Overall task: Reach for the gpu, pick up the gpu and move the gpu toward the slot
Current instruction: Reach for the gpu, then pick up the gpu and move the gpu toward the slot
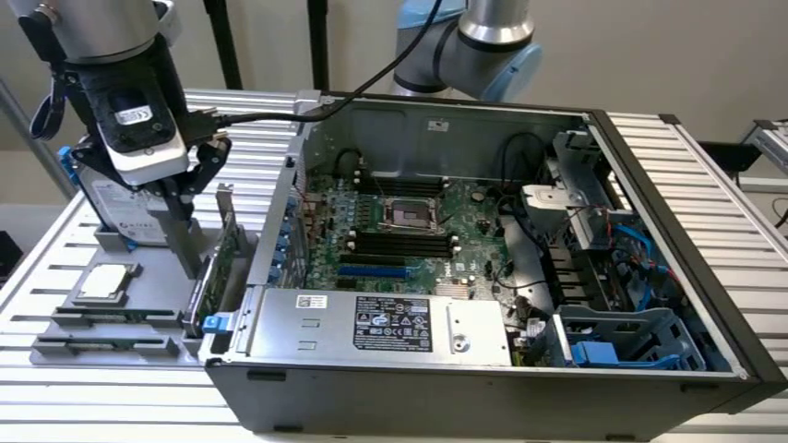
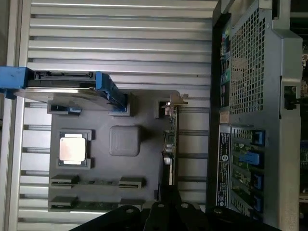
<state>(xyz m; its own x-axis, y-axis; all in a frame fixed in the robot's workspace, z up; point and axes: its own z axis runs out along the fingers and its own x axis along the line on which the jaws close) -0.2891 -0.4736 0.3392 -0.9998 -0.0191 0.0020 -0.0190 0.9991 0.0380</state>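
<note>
Slatted metal table point(image 1: 50, 268), robot cell: the gripper point(image 1: 183, 247) hangs over the parts tray point(image 1: 124, 332), just beside the gpu point(image 1: 220, 263).

The green card stands on edge in the tray, to the exterior view's right of the gripper, its long axis running alongside the open computer case point(image 1: 431, 397). The wrist view shows it edge-on, directly ahead. Whether the gripper is spread or pressed together cannot be told.

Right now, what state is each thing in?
gpu: standing on edge in the grey holder, not lifted.
gripper: low over the grey holder, close beside the gpu.
hard drive: upright in the grey holder.
processor: lying flat in its recess.
computer case: side open, motherboard exposed.
</note>
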